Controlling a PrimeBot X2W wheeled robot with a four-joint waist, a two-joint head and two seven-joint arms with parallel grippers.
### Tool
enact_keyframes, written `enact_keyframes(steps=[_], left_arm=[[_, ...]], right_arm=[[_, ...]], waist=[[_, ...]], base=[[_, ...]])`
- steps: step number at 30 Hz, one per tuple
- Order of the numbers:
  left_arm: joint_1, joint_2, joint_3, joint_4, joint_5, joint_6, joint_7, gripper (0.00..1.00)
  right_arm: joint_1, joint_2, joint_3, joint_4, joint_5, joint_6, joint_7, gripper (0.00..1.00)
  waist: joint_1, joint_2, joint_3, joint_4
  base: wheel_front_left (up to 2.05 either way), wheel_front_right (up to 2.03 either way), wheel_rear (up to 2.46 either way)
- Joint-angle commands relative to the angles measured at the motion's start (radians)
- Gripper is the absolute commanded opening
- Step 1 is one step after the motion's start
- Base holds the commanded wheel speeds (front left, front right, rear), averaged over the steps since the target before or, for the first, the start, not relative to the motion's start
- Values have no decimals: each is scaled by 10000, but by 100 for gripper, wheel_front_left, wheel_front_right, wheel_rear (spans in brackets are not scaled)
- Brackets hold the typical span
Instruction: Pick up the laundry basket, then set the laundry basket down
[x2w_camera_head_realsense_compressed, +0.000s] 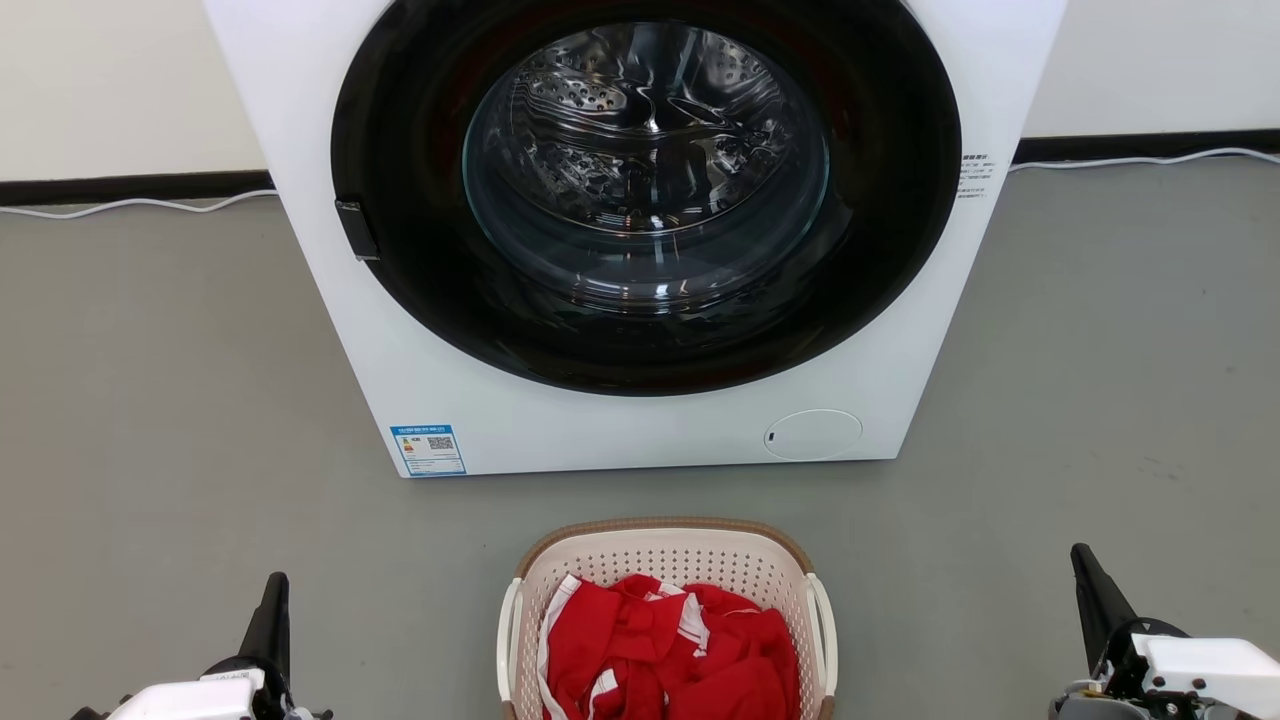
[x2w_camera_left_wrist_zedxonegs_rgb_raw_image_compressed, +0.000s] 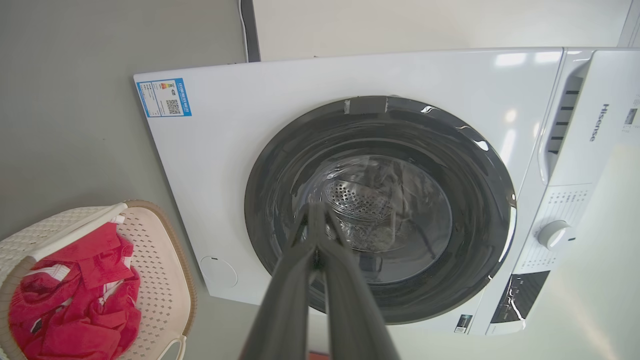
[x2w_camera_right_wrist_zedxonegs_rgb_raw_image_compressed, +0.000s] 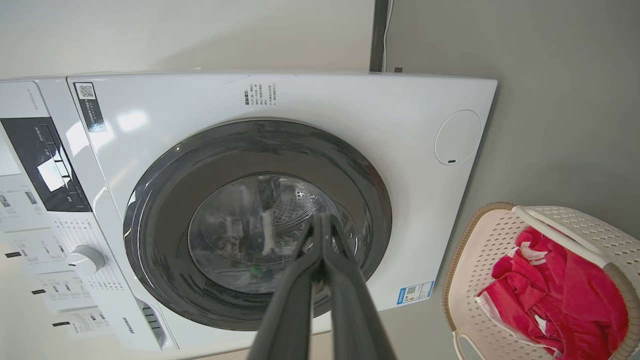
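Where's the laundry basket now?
The laundry basket sits bottom centre of the head view, on the floor in front of the washing machine, between the left gripper and right gripper.

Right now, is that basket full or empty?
Partly full: the laundry basket holds a heap of red clothes lying below its rim.

Head view: I see the washing machine (x2w_camera_head_realsense_compressed: 620, 430) at upper centre of the frame, standing on the floor (x2w_camera_head_realsense_compressed: 150, 400) with the wall (x2w_camera_head_realsense_compressed: 120, 80) behind it. A cable (x2w_camera_head_realsense_compressed: 130, 205) runs along the floor at the wall's foot, on both sides of the machine. The laundry basket (x2w_camera_head_realsense_compressed: 665, 527) sits on the floor at bottom centre, before the machine and apart from it. The clothes (x2w_camera_head_realsense_compressed: 670, 650) lie in the basket. I note the left gripper (x2w_camera_head_realsense_compressed: 277, 590) at lower left and the right gripper (x2w_camera_head_realsense_compressed: 1085, 565) at lower right, with the basket between them, well apart from both.
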Motion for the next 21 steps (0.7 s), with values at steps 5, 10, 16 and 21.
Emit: enact_keyframes(steps=[5, 10, 16, 21], left_arm=[[-472, 189, 325, -215, -75, -75, 32, 0], [-472, 189, 325, -215, -75, -75, 32, 0], [-472, 189, 325, -215, -75, -75, 32, 0], [-472, 189, 325, -215, -75, -75, 32, 0]], right_arm=[[-295, -95, 147, -295, -68, 31, 98, 0], [-295, -89, 140, -294, -74, 31, 104, 0], [-296, -84, 131, -294, -81, 31, 111, 0], [-297, -78, 124, -293, -88, 31, 117, 0]], waist=[[0, 0, 0, 0], [0, 0, 0, 0], [0, 0, 0, 0], [0, 0, 0, 0]], base=[[0, 0, 0], [0, 0, 0], [0, 0, 0], [0, 0, 0]])
